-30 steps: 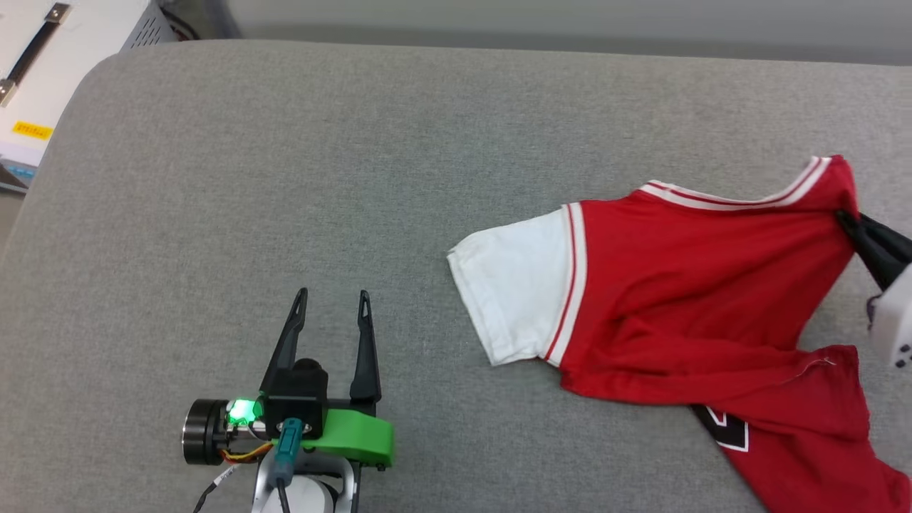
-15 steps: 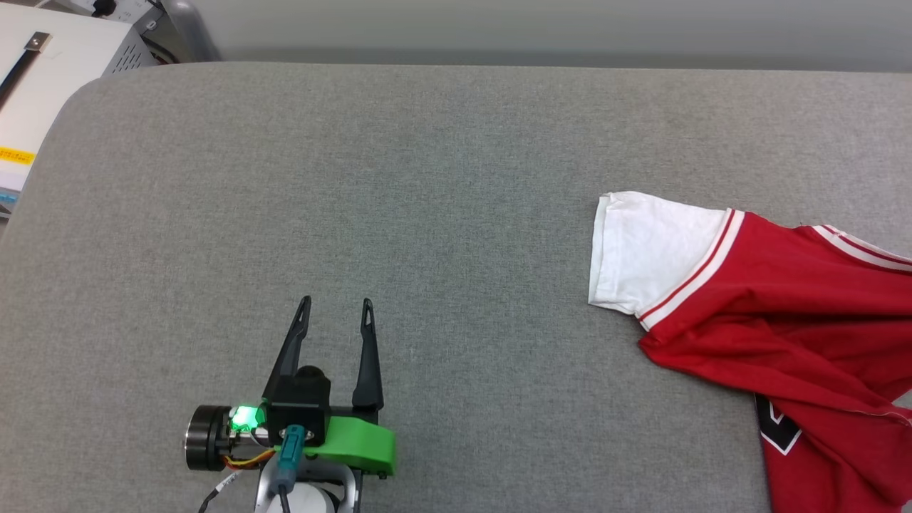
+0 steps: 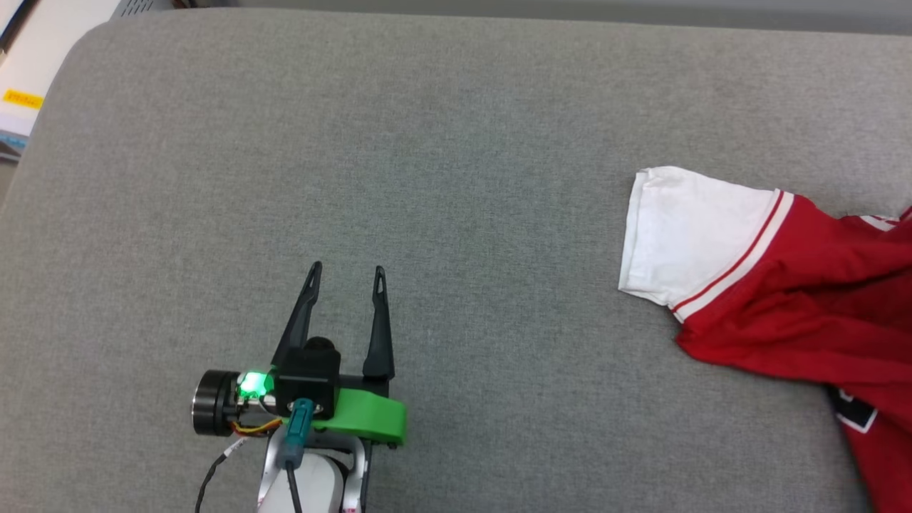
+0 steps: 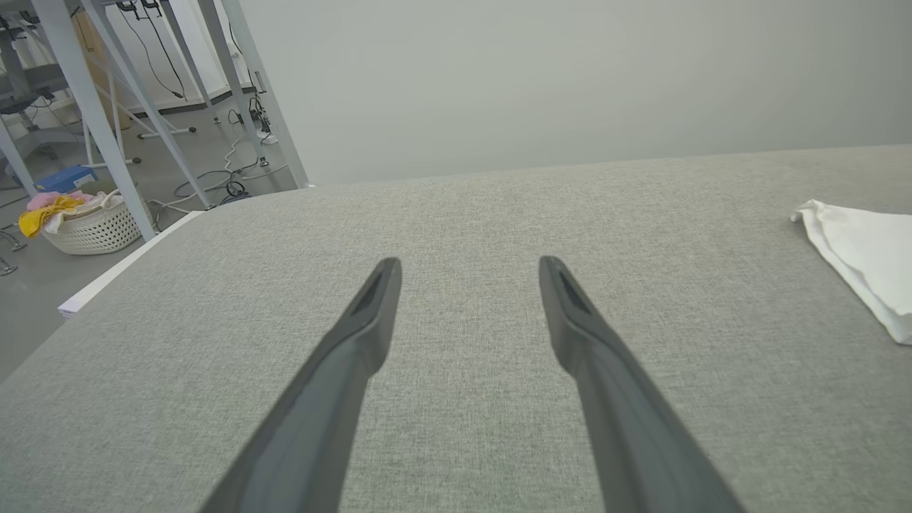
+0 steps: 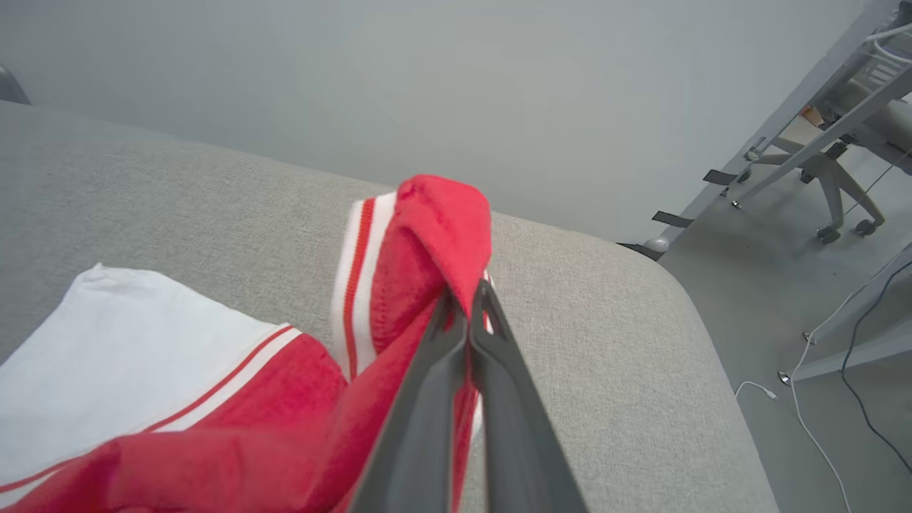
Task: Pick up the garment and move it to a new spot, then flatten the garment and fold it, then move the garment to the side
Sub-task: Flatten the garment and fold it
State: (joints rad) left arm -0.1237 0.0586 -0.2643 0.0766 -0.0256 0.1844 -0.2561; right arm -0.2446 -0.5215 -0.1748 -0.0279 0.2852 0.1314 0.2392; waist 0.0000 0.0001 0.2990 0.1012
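**Garment Pinched by Right Gripper; Left Gripper Open**

Nearest, the left gripper (image 3: 348,268) is found spread wide above the grey woven upholstery (image 3: 456,142), with nothing between its tapered dark fingers. The right gripper (image 5: 467,292) is pressed shut on a bunched red fold of the garment (image 3: 784,313), beside the striped trim. The thin white sleeve (image 3: 691,235) is laid flat at the right. Broad open surface is noted leftward, up to the rounded far edge.

The T-shirt (image 3: 784,299) is thin, matt red cloth, its white sleeve (image 3: 695,235) soft and lightly creased. Beneath it the padded surface (image 3: 456,142) is grey, coarse-woven fabric. The fingers (image 4: 335,385) of my left gripper (image 3: 347,271) and my right gripper (image 5: 467,293) look like smooth, matt dark plastic. The left one's bracket (image 3: 370,422) is glossy green plastic.
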